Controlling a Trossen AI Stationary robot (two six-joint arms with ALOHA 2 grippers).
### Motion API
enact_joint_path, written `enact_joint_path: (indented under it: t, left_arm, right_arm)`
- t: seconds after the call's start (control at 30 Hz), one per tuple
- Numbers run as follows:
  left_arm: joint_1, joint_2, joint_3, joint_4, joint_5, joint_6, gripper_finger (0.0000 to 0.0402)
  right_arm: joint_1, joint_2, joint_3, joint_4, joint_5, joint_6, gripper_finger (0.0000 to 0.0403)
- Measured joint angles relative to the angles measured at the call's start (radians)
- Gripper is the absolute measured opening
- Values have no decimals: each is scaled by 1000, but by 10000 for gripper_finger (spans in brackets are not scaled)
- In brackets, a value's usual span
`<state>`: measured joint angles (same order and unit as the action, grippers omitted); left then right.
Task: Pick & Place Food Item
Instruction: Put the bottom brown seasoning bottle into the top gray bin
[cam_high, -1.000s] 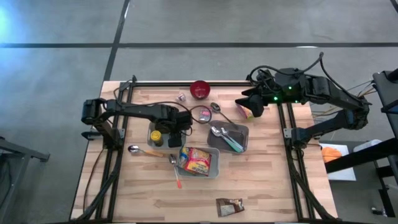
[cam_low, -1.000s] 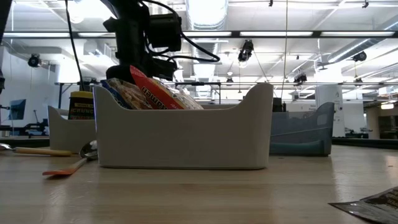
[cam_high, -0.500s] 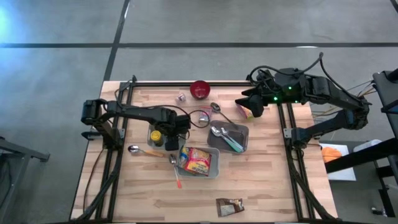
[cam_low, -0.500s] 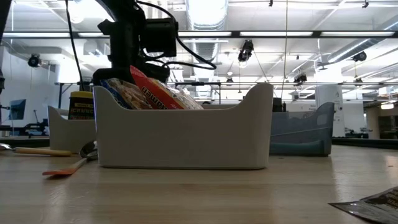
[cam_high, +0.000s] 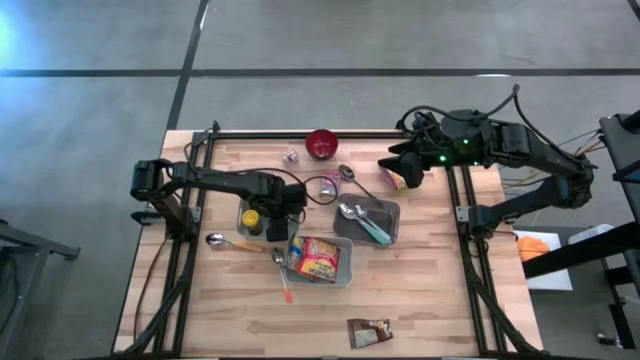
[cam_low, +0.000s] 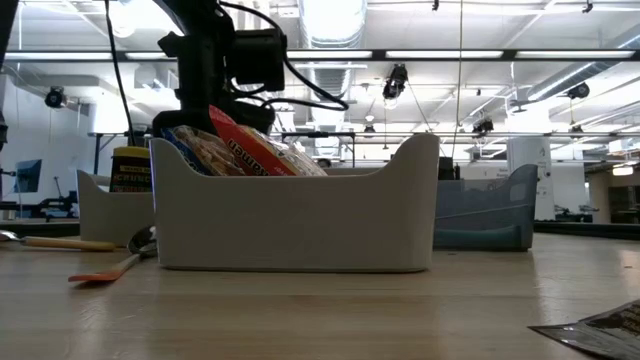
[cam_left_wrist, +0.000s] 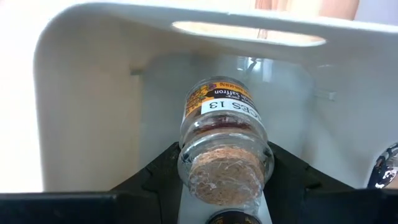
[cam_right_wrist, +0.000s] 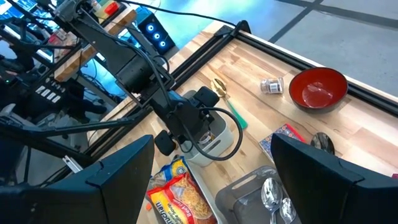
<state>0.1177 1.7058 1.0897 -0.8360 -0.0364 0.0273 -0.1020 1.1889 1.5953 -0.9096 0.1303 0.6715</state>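
We see a pale wooden table (cam_high: 430, 290), a red bowl (cam_high: 321, 143), a white bin (cam_low: 300, 215) holding a yellow and red snack bag (cam_high: 316, 258), a grey tray (cam_high: 385, 213), an orange spoon (cam_low: 105, 269), and a clear jar (cam_left_wrist: 222, 134) with yellow label and tan cork.

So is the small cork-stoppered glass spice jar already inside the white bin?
Inside. The cork-stoppered glass spice jar sits between the left gripper fingers, with the white bin's walls around it.
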Motion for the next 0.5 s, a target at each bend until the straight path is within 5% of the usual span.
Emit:
enact_joint_path:
  t: [0.4, 0.5]
  left_arm:
    - [0, 0, 0, 11, 0, -1, 168]
    - [0, 0, 0, 19, 0, -5, 203]
  right_arm:
    - [0, 0, -6, 1, 0, 5, 317]
    - [0, 0, -6, 1, 0, 5, 317]
